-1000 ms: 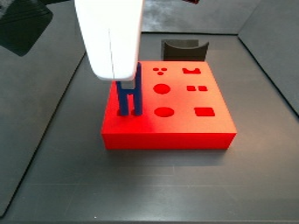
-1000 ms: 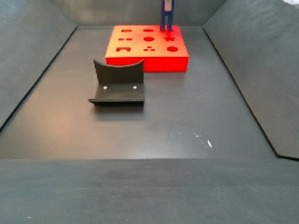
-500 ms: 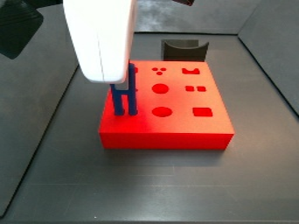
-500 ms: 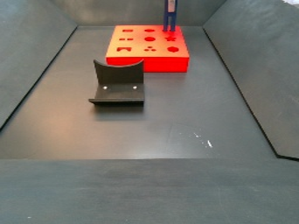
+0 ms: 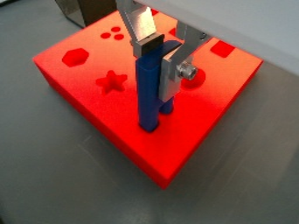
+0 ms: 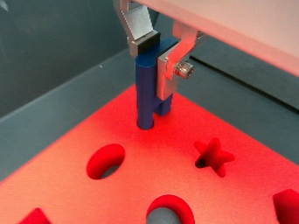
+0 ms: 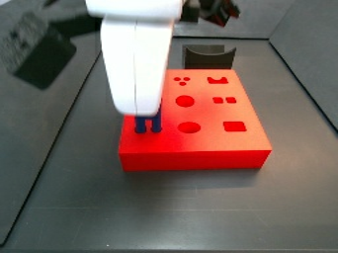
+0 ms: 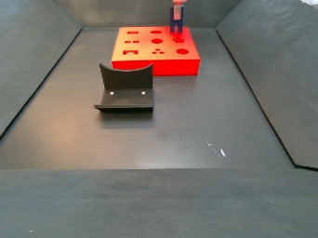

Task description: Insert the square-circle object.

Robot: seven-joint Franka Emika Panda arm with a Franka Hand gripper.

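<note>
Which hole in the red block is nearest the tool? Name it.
The two-part hole, in a wrist view: it lies right under the blue peg held upright in the tool; the hexagon and circles sit farther off.

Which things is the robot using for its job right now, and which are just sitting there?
Using:
- gripper, closed on the upright square-circle object
- red block, where the peg's lower end sits

Just sitting:
- dark grey curved piece on the floor, apart from the block
</note>
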